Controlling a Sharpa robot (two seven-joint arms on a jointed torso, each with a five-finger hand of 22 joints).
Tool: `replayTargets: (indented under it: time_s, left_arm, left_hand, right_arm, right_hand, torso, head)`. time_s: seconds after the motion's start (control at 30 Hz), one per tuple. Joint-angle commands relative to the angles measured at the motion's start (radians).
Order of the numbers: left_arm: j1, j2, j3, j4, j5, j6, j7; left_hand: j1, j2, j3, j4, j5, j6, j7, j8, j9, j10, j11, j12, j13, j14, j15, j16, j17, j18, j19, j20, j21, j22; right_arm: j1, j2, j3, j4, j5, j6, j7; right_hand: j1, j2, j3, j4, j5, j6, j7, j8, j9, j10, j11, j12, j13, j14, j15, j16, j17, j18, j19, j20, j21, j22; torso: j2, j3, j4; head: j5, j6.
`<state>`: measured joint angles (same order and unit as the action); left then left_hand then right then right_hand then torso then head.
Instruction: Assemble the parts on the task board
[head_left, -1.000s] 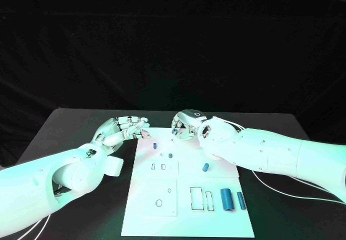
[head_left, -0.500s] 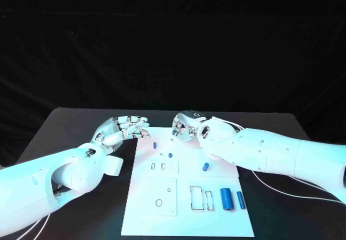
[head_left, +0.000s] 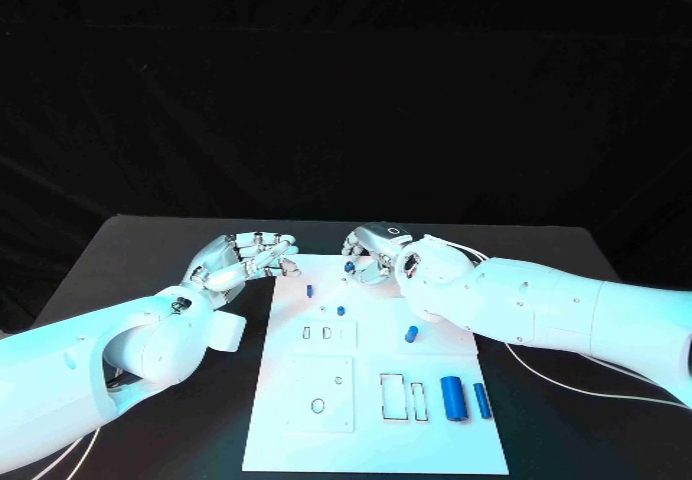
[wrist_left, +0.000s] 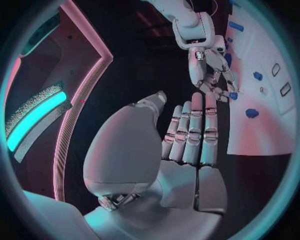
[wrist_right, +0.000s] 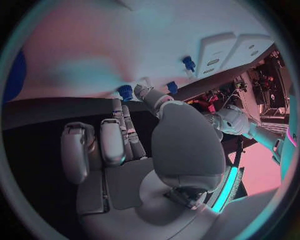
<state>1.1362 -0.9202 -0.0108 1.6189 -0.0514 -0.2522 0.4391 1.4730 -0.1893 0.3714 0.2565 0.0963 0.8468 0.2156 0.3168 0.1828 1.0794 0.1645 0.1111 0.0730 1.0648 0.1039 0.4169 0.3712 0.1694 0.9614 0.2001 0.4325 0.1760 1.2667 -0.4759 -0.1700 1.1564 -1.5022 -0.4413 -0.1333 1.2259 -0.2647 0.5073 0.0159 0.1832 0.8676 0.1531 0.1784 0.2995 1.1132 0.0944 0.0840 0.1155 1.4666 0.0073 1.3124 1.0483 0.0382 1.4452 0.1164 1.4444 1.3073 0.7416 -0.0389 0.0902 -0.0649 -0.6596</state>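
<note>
The white task board (head_left: 447, 440) lies in the middle of the black table. My right hand (head_left: 378, 250) hovers over the board's far edge and has let go of a small blue part (head_left: 351, 267); the left wrist view shows that part (wrist_left: 232, 95) at its fingertips, as does the right wrist view (wrist_right: 125, 92). Beside the board's far left corner my left hand (head_left: 248, 256) holds nothing, its fingers extended (wrist_left: 190, 130). Two small blue pegs (head_left: 310, 291) (head_left: 342, 310) and a short blue piece (head_left: 411, 333) are also on the board.
A blue cylinder (head_left: 451, 398) and a thin blue bar (head_left: 483, 400) lie at the board's near right, beside two rectangular slots (head_left: 392, 395). A raised panel with an oval hole (head_left: 319, 405) occupies the near left. Black table shows on both sides of the board.
</note>
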Motion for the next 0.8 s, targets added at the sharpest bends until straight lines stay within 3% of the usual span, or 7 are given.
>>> replayTargets:
  time_s: [0.03, 0.07, 0.17, 0.3, 0.5, 0.63, 0.8]
  left_arm:
    - [0.002, 0.0, 0.001, 0.0, 0.002, 0.004, 0.004]
    - [0.002, 0.0, 0.001, -0.001, 0.002, 0.004, 0.004]
    - [0.002, -0.001, 0.001, -0.004, 0.002, 0.004, 0.004]
    - [0.002, -0.003, 0.001, -0.009, 0.002, 0.007, 0.007]
    - [0.003, -0.015, 0.001, -0.024, 0.002, 0.028, 0.019]
    - [0.003, -0.023, 0.001, -0.045, 0.002, 0.029, 0.029]
    - [0.003, -0.028, 0.004, -0.075, 0.005, -0.003, 0.048]
  left_hand:
    - [-0.004, 0.004, -0.001, -0.005, -0.006, -0.007, 0.016, -0.006, 0.002, -0.008, 0.0, -0.003, 0.001, -0.009, -0.001, 0.007, 0.001, 0.011, -0.005, 0.002, 0.007, 0.001]
    - [-0.004, 0.004, -0.001, -0.005, -0.006, -0.007, 0.016, -0.006, 0.002, -0.008, 0.0, -0.003, 0.001, -0.009, -0.001, 0.007, 0.001, 0.011, -0.005, 0.002, 0.007, 0.001]
    - [-0.004, 0.004, -0.001, -0.005, -0.006, -0.007, 0.016, -0.006, 0.002, -0.008, 0.0, -0.003, 0.001, -0.009, -0.001, 0.007, 0.001, 0.011, -0.005, 0.002, 0.007, 0.001]
    - [-0.004, 0.004, -0.001, -0.005, -0.006, -0.007, 0.016, -0.006, 0.002, -0.008, 0.0, -0.003, 0.001, -0.009, -0.001, 0.007, 0.001, 0.011, -0.005, 0.002, 0.007, 0.001]
    - [-0.007, 0.0, -0.003, -0.006, -0.006, -0.01, 0.016, -0.008, 0.002, -0.01, 0.001, -0.005, 0.001, -0.013, 0.0, 0.008, 0.004, 0.01, -0.008, 0.003, 0.007, 0.001]
    - [-0.012, -0.003, -0.006, -0.007, -0.007, -0.014, 0.017, -0.01, 0.002, -0.014, 0.003, -0.008, 0.001, -0.023, 0.003, 0.008, 0.007, 0.01, -0.014, 0.005, 0.006, 0.0]
    - [-0.017, 0.0, -0.012, -0.024, -0.005, -0.057, 0.034, -0.029, 0.001, -0.084, 0.03, -0.041, -0.005, -0.156, 0.041, -0.048, -0.002, 0.0, -0.111, 0.037, -0.046, -0.027]
  right_arm:
    - [0.0, -0.006, 0.0, 0.007, -0.012, -0.012, 0.007]
    - [0.0, -0.01, 0.0, 0.011, -0.012, -0.014, 0.006]
    - [0.0, -0.035, 0.0, 0.036, -0.011, -0.023, 0.001]
    - [0.005, -0.088, 0.002, 0.084, 0.017, -0.055, 0.004]
    - [0.017, -0.209, 0.007, 0.186, 0.139, -0.109, 0.034]
    - [0.023, -0.289, 0.01, 0.244, 0.174, -0.071, 0.053]
    - [0.027, -0.356, 0.012, 0.267, 0.209, -0.017, 0.074]
  right_hand:
    - [0.058, 0.04, -0.195, 0.017, 0.011, -0.078, -0.012, -0.043, -0.009, -0.048, -0.001, 0.025, 0.007, -0.001, 0.001, -0.015, -0.03, 0.022, -0.02, -0.003, -0.033, -0.012]
    - [0.094, 0.061, -0.28, 0.036, 0.013, -0.09, -0.017, -0.05, -0.008, -0.062, -0.002, 0.043, 0.012, -0.002, 0.001, -0.017, -0.037, 0.023, -0.021, -0.003, -0.04, -0.018]
    - [0.146, 0.076, -0.369, 0.082, 0.016, -0.089, -0.015, -0.052, -0.003, -0.08, -0.003, 0.073, 0.019, -0.002, 0.001, -0.016, -0.046, 0.023, -0.017, -0.004, -0.044, -0.018]
    - [0.174, 0.086, -0.378, 0.112, 0.026, -0.056, -0.005, -0.036, 0.006, -0.065, -0.008, 0.106, 0.027, 0.003, -0.004, -0.005, -0.033, 0.018, -0.002, -0.007, -0.03, 0.008]
    - [0.173, 0.081, -0.35, 0.162, 0.05, 0.02, 0.013, -0.002, 0.018, 0.04, -0.005, 0.157, 0.045, 0.008, -0.001, 0.013, -0.015, 0.009, 0.019, -0.005, -0.005, 0.052]
    - [0.177, 0.069, -0.348, 0.184, 0.045, 0.035, 0.009, 0.002, 0.018, 0.099, -0.015, 0.189, 0.066, 0.013, -0.007, 0.029, 0.011, 0.003, 0.032, -0.009, 0.012, 0.08]
    - [0.197, 0.043, -0.41, 0.232, 0.044, 0.022, -0.007, 0.005, 0.02, 0.158, -0.035, 0.356, 0.207, 0.026, -0.024, 0.067, 0.071, -0.009, 0.06, -0.028, 0.048, 0.138]
  torso:
    - [0.0, -0.0002, 0.0007]
    - [0.0, 0.0001, 0.0002]
    - [-0.001, 0.0003, -0.0015]
    - [-0.003, -0.0002, -0.0044]
    - [-0.008, 0.0019, -0.0191]
    - [-0.012, 0.0051, -0.0258]
    - [-0.016, 0.0067, -0.0281]
  head:
    - [-0.001, 0.0]
    - [-0.001, 0.0]
    - [-0.003, 0.001]
    - [-0.002, 0.003]
    - [0.004, 0.007]
    - [0.002, 0.007]
    - [0.001, 0.005]
